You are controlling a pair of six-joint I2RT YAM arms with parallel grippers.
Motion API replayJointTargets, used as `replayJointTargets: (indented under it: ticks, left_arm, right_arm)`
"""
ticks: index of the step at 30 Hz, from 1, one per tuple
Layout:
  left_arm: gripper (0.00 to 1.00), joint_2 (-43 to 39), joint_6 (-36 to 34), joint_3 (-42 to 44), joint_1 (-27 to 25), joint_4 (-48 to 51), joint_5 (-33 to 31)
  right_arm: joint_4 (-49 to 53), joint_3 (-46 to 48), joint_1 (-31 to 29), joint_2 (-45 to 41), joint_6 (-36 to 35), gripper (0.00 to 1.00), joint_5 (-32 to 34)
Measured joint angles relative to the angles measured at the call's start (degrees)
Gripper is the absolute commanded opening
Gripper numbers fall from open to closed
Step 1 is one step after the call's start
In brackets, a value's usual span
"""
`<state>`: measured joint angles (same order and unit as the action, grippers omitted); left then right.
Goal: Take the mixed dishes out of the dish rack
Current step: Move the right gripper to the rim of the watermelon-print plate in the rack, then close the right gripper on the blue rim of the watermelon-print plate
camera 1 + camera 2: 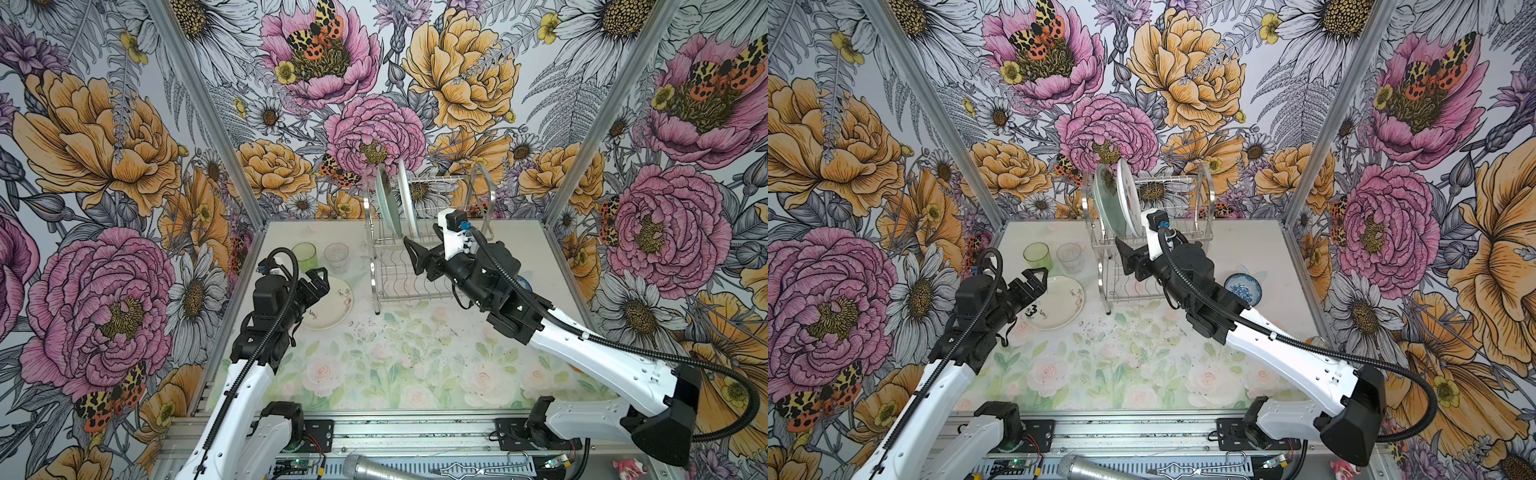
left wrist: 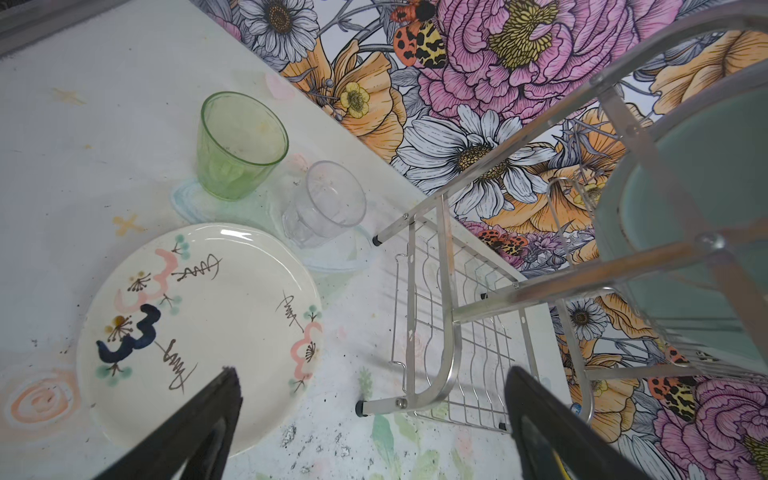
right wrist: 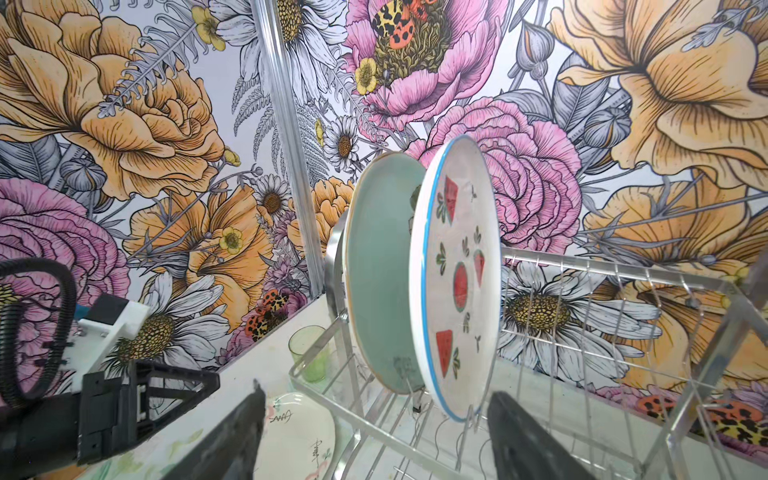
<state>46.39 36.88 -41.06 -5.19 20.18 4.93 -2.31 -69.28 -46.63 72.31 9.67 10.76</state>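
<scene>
Two plates stand upright in the dish rack's [image 2: 454, 316] upper tier, held on edge between its wires: the pale green plate [image 3: 378, 282] and, just beside it, the white plate [image 3: 457, 270]. The right gripper [image 3: 376, 392], jaws spread, lines up on the white plate's lower rim, apparently ready to clamp it. The left gripper [image 2: 372, 372] hangs wide and empty above the cream plate [image 2: 216, 316], already unloaded onto the table [image 2: 83, 124].

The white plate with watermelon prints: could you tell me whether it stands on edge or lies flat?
On edge: the white plate stands slotted in the upper shelf of the dish rack, beside the pale green plate.
</scene>
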Motion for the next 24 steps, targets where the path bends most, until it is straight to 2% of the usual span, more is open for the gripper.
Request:
replayJointTargets:
  ticks: [7, 14, 24]
  left_arm:
    - [0.99, 0.7, -1.51, -1.46, 0.0, -0.37, 0.68]
    - [0.99, 1.11, -1.46, -1.36, 0.0, -1.55, 0.98]
    - [0.99, 4.5, -0.66, -0.7, 1.75, -4.2, 4.13]
  right_arm:
    - [2.29, -6.1, 4.37, 5.49, 1.42, 0.68, -3.45]
    - [4.02, -9.81, 7.15, 9.75, 1.88, 0.64, -6.82]
    - [5.03, -12.9, 7.61, 13.16, 1.88, 0.6, -8.44]
